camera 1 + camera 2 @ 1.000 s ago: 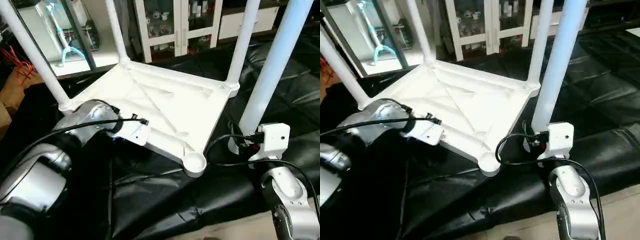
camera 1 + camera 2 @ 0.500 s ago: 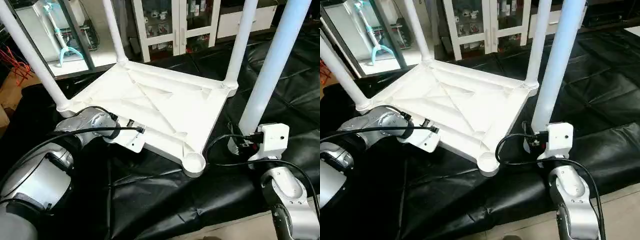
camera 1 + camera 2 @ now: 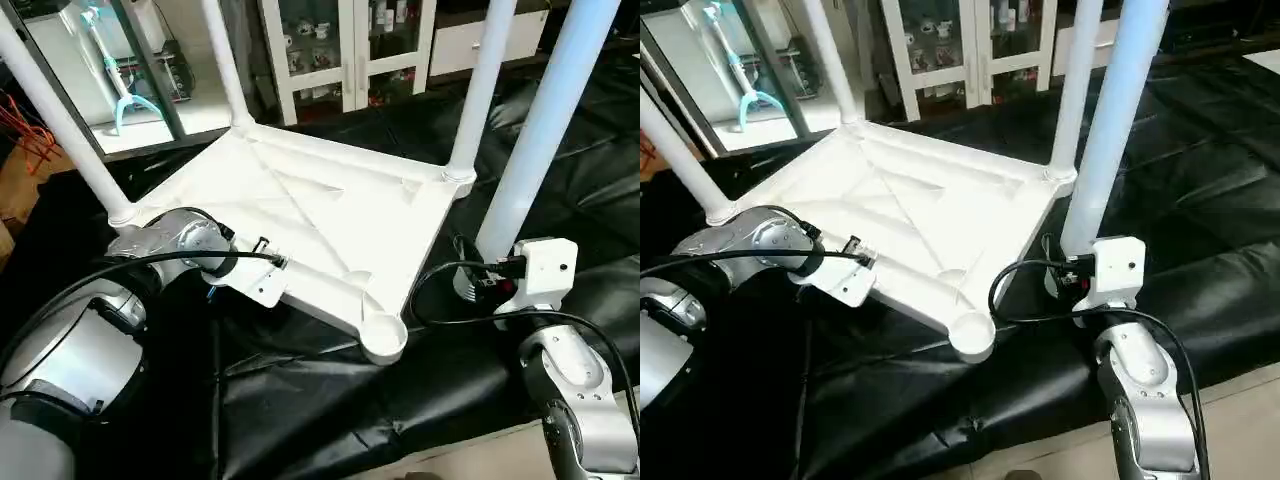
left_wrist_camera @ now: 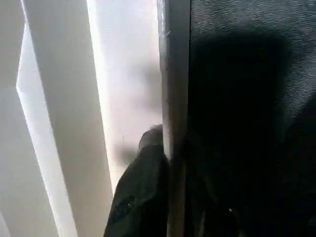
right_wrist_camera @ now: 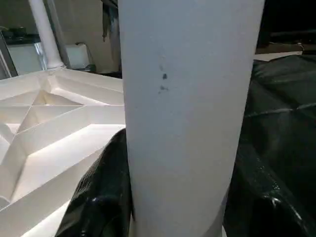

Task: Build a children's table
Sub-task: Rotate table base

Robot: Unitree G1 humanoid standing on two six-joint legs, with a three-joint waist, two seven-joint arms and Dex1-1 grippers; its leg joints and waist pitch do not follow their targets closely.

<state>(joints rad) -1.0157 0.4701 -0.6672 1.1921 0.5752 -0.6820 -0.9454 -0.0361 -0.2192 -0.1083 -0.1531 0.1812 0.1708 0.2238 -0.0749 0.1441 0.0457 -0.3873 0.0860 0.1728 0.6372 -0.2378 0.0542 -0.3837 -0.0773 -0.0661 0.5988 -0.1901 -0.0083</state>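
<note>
Left fingers (image 4: pixel 143 197) now closing onto near rim of upturned tabletop (image 3: pixel 330 215), one either side; a second ago wider. Right fingers (image 5: pixel 106 197) clasped around loose fourth leg (image 3: pixel 540 130), beside empty corner socket (image 3: pixel 383 335). Insertion still pending.

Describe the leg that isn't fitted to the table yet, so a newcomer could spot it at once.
Start at the white plastic rectangular tabletop lying underside-up on the black padded surface. Three white legs rise from its corner sockets; the near socket is empty. The unfitted long white tubular leg stands beside the tabletop's right edge, not in a socket, gripped near its base by the right gripper.
</note>
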